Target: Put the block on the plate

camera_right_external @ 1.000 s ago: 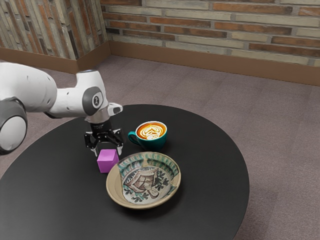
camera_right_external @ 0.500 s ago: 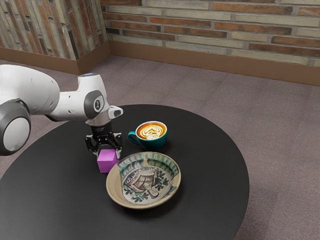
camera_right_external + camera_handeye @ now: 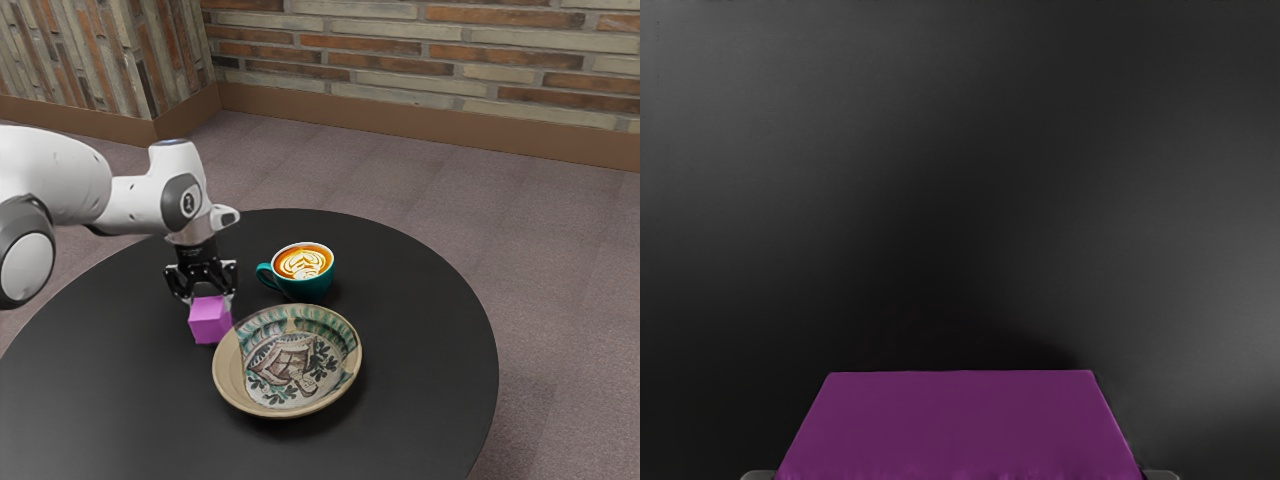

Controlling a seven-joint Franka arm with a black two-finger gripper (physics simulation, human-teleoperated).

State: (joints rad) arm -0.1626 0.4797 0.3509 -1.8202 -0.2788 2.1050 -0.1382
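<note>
Since the black two-finger gripper (image 3: 212, 300) was clamped on the magenta cube-shaped block (image 3: 209, 323), grasping looked basically done imo. Next it needed lifting over the rim of the patterned ceramic plate (image 3: 226, 374) right beside it, avoiding the teal mug (image 3: 311, 287). Block's underside was hidden, so no clue if it had cleared the round black tabletop (image 3: 425, 350).

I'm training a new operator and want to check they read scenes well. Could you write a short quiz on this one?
1. Fill in: the gripper is shut on the ____ block.
2. True or false: the cup stands upright on the table.
3. In the exterior view, the block is: A) on the plate; B) left of it; C) right of it.
Key: 1. purple; 2. true; 3. B
</note>
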